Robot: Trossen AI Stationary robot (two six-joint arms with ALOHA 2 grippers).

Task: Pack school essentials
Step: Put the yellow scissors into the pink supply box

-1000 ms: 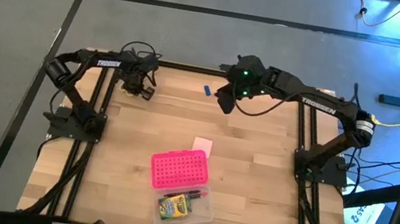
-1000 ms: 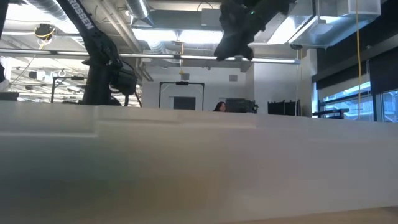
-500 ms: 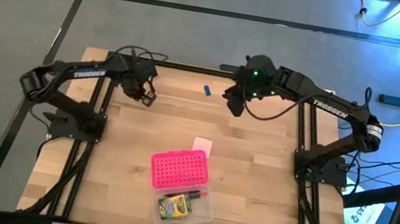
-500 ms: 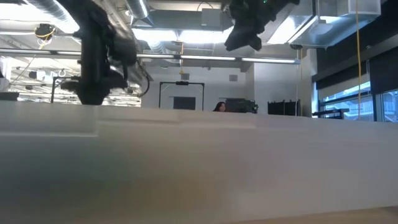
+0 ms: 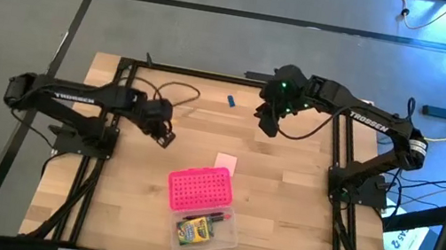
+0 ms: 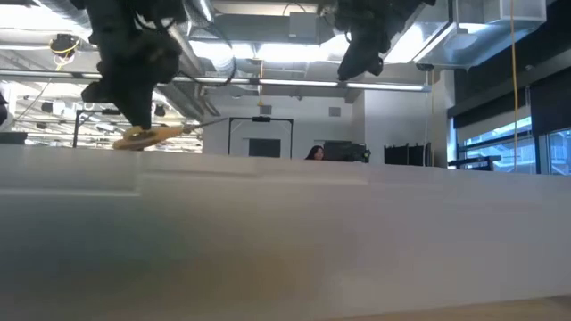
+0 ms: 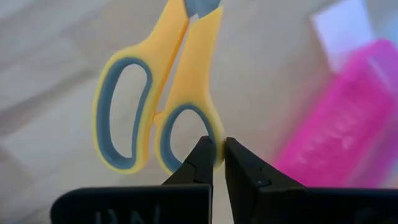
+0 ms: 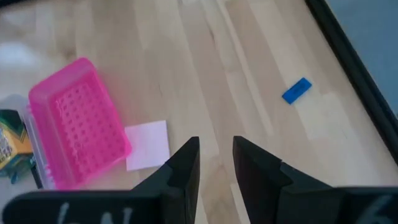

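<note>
We take the bright pink dotted box as our landmark; it lies on the wooden table toward the near edge.

Touching the box on its near side we see its clear half, and inside it the yellow-green crayon box, with something thin and reddish beside it that may be a pen; the high view is too coarse for us to be sure.

Just beyond the far right corner of the box lies the pale pink square pad, flat on the wood and apparently touching the lid.

Beyond the box and to its left we find the left gripper, raised off the table. Its fingers are pressed together on the rim of one finger loop of the yellow-handled scissors, which hang from the pinch with handles toward the camera and blades pointing away. In the low view the scissors show as a yellow shape with a thin blade under the dark gripper.

Farther still, beyond the box and to its right, the right gripper hangs above the table; its fingers stand slightly apart with nothing between them.

Farthest from the box, near the table's back edge, lies the tiny blue piece, alone on the wood, to the left of the right gripper.
</note>
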